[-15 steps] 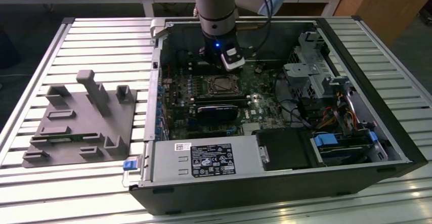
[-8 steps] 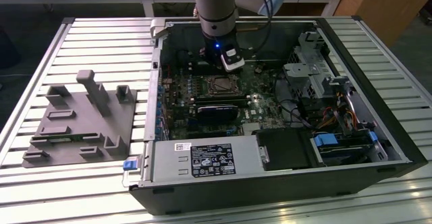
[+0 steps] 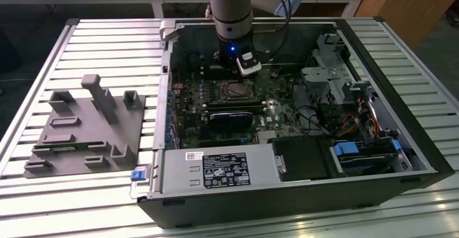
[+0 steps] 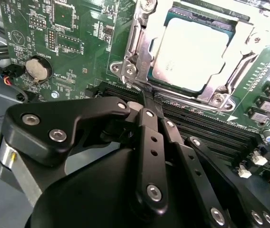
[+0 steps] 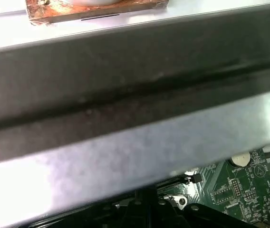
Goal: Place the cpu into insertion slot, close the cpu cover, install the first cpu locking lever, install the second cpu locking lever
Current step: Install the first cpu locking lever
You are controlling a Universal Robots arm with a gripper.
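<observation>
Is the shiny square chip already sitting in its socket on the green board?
Yes, in the second wrist view the cpu lies flat in the green circuit board, with the silvery cpu cover framing its edges.

In the second wrist view the gripper (image 4: pixel 147 102) covers the lower part of the green circuit board (image 4: pixel 78 42) and the near ends of the memory slots (image 4: pixel 206 128). The cpu cover (image 4: pixel 136 47) runs off the picture's edge. In the first wrist view a grey band (image 5: pixel 125 142), perhaps the case wall, hides most of the board.
</observation>
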